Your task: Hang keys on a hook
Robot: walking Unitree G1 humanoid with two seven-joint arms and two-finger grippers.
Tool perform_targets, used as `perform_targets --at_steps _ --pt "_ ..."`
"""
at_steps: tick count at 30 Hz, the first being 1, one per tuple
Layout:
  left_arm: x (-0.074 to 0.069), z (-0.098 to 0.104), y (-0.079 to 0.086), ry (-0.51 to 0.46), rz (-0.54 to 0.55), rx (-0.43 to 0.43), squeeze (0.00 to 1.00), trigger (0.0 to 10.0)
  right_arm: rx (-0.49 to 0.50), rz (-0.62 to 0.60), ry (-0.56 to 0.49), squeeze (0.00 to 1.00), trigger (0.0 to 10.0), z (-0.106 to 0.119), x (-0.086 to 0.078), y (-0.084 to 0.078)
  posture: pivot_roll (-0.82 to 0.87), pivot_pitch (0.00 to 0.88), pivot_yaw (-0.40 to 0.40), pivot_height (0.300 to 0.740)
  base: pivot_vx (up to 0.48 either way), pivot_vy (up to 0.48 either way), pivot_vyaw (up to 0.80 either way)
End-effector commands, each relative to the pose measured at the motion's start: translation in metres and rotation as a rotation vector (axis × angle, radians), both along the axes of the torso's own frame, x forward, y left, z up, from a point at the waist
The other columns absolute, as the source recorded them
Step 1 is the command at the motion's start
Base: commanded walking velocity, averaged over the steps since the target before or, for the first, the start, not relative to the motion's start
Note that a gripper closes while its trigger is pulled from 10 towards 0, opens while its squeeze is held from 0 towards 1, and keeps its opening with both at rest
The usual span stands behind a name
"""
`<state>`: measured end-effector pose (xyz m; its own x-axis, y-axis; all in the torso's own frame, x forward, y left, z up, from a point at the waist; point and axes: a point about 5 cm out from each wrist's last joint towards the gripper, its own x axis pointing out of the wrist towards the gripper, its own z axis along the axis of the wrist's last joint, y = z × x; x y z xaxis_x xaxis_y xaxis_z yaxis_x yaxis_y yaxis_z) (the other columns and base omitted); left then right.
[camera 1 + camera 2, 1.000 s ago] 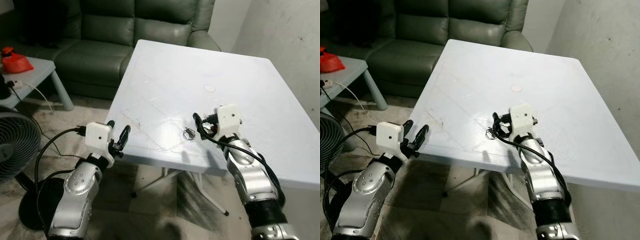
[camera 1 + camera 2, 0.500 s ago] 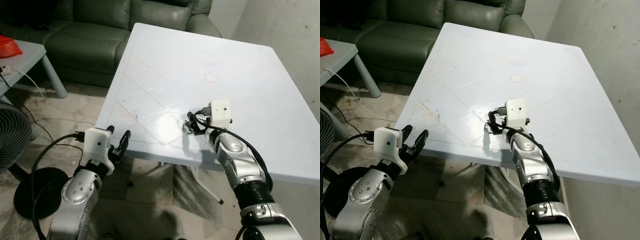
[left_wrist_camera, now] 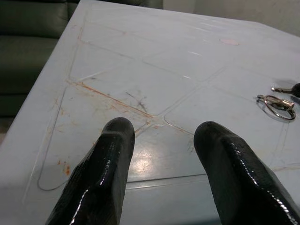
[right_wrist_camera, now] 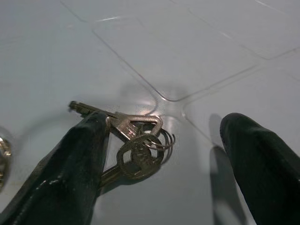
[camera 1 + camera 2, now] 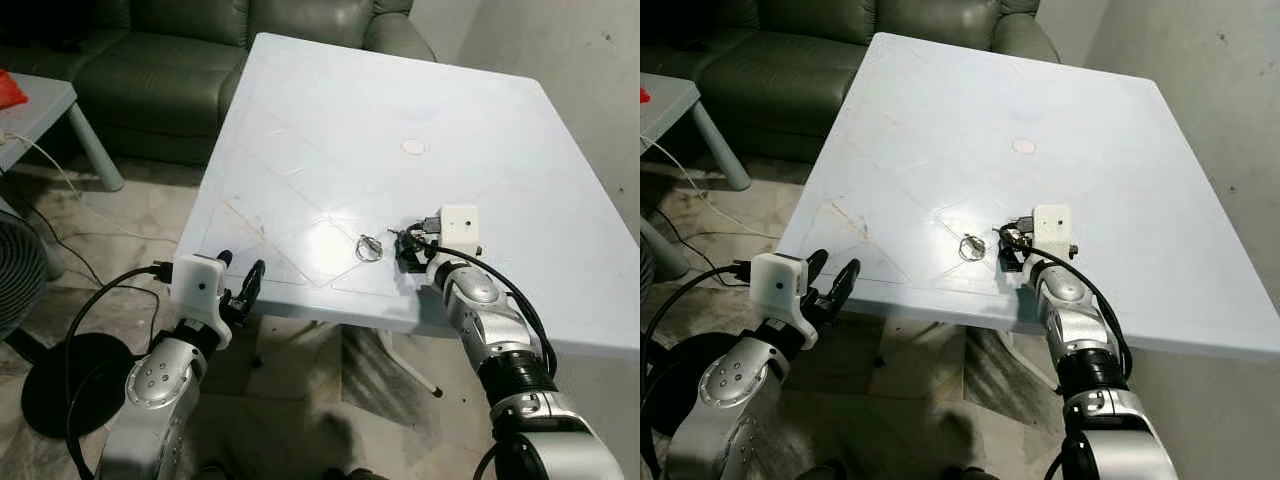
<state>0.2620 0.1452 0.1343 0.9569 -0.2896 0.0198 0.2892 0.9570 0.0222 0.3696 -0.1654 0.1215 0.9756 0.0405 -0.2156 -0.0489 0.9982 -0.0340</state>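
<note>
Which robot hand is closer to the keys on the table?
The right. The right gripper is right at the keys, its jaws open on either side of them. The left gripper hangs off the table's near edge, well away.

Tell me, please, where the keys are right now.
The keys lie flat on the white table near its front edge, between the open fingers of the right gripper, with a separate key ring just to their left.

A white table (image 5: 330, 110) fronts a green sofa (image 5: 150, 60) on seemingly marbled floor (image 5: 300, 400).
</note>
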Motion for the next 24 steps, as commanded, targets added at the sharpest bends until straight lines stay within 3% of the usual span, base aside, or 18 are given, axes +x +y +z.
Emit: perform_targets --at_steps 1,10,11,14,17,19,21,22,24 --pt "-0.0023 0.0012 -0.0017 0.0 -0.003 0.0 0.0 10.0 -0.009 -0.018 -0.011 0.0 0.0 0.0027 0.0011 -0.0067 0.02 0.186 -0.131 0.74 0.0 0.0 0.0" --pt "-0.0019 0.0015 -0.0013 0.001 0.006 -0.002 0.0 10.0 -0.029 0.002 -0.044 0.0 0.0 0.0039 0.0006 -0.0093 0.01 0.192 -0.132 0.74 0.0 0.0 0.0" --pt "-0.0019 0.0015 -0.0013 0.001 0.007 -0.002 0.0 10.0 -0.023 0.0 -0.039 0.0 0.4 0.0034 0.0006 -0.0097 0.01 0.192 -0.132 0.74 0.0 0.0 0.0" --pt "-0.0018 0.0019 -0.0007 0.0 0.01 -0.002 0.0 10.0 -0.024 0.013 -0.042 0.0 0.0 0.0041 0.0007 -0.0091 0.02 0.192 -0.132 0.74 0.0 0.0 0.0" --pt "-0.0015 0.0021 -0.0002 -0.001 0.014 -0.003 0.0 10.0 -0.006 0.021 -0.025 0.0 0.7 0.0026 0.0007 -0.0085 0.02 0.191 -0.133 0.74 0.0 0.0 0.0" --pt "-0.0013 0.0024 -0.0002 -0.001 0.014 -0.005 0.0 10.0 -0.013 0.021 -0.029 0.0 1.8 0.0029 0.0008 -0.0089 0.02 0.193 -0.133 0.74 0.0 0.0 0.0" --pt "-0.0011 0.0025 -0.0001 -0.002 0.015 -0.006 0.0 10.0 -0.012 0.028 -0.027 0.0 1.5 0.0026 0.0009 -0.0087 0.02 0.194 -0.134 0.74 0.0 0.0 0.0" --pt "-0.0009 0.0027 0.0 -0.002 0.018 -0.007 0.0 10.0 -0.002 0.037 -0.021 0.0 4.5 0.0022 0.0009 -0.0084 0.02 0.193 -0.135 0.74 0.0 0.0 0.0" --pt "-0.0008 0.0028 0.0 -0.002 0.019 -0.007 0.0 10.0 0.007 0.043 -0.013 0.0 4.5 0.0018 0.001 -0.0081 0.02 0.193 -0.135 0.74 0.0 0.0 0.0"
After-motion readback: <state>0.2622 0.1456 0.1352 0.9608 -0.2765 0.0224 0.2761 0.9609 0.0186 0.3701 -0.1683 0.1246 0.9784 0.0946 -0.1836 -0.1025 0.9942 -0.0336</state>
